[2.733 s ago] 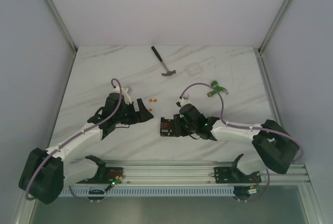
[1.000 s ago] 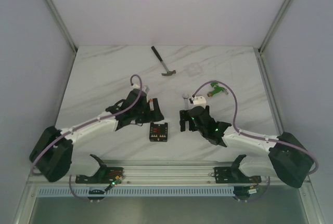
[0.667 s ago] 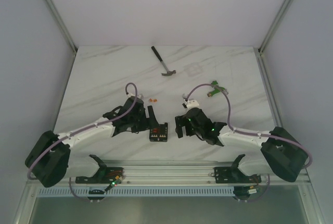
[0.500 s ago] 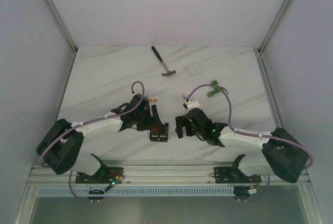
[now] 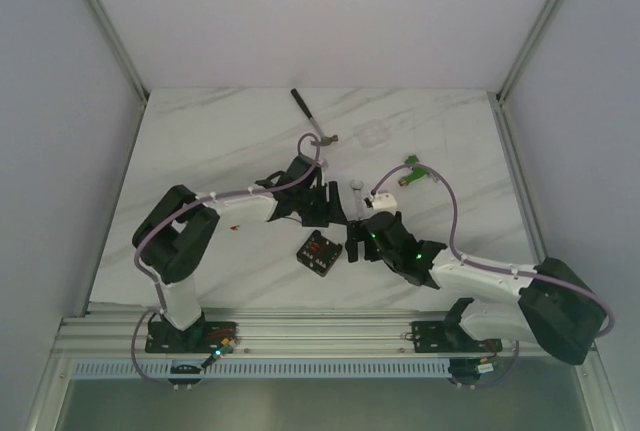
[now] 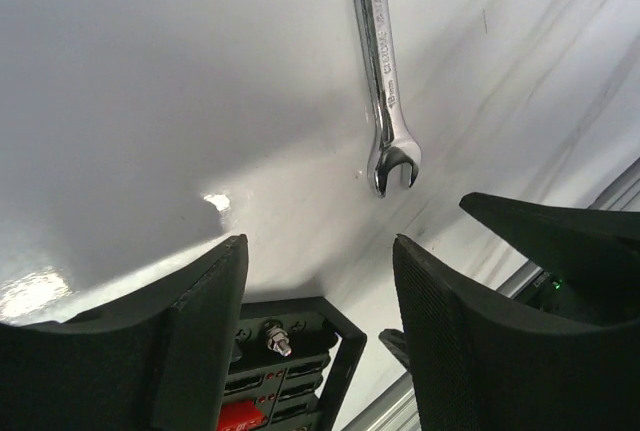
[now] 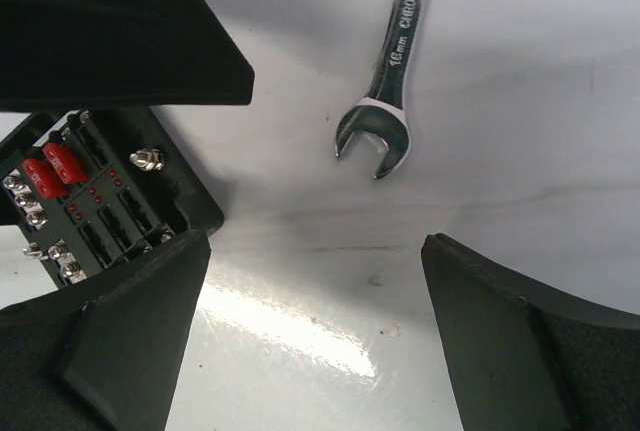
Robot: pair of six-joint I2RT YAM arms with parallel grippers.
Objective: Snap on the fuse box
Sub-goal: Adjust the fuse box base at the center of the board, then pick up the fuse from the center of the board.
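The fuse box [image 5: 318, 251] lies on the white marble table [image 5: 200, 151] toward its near edge, about midway across, turned cornerwise and with its open side up. No cover is on it. The right wrist view shows rows of slots, two red fuses at one corner and several small metal screw posts. The left gripper [image 6: 320, 261] reaches across from the left and hangs just beyond the far side of the box. Its two fingers [image 6: 200, 331] stand apart with only bare table between them. One edge of the box shows low in the left wrist view, under the gap between the fingers. The right gripper [image 7: 318, 251] sits just right of the box, pointing left and away from the near edge. Its fingers are also spread wide and hold nothing. A corner of the box lies close to its left finger [image 7: 120, 341], and I cannot tell whether they touch. A silver open-ended wrench [image 7: 397, 51] lies flat on the table just beyond both grippers, its open jaw toward them, clear of the box and of all the fingers. Farther back a hammer [image 5: 305, 109] rests on the table, its head partly behind the left arm's cable. A green connector [image 5: 413, 173] lies to the right, beyond the right arm. A tiny orange piece [image 5: 235, 228] lies on the table left of the box, beside the left arm.
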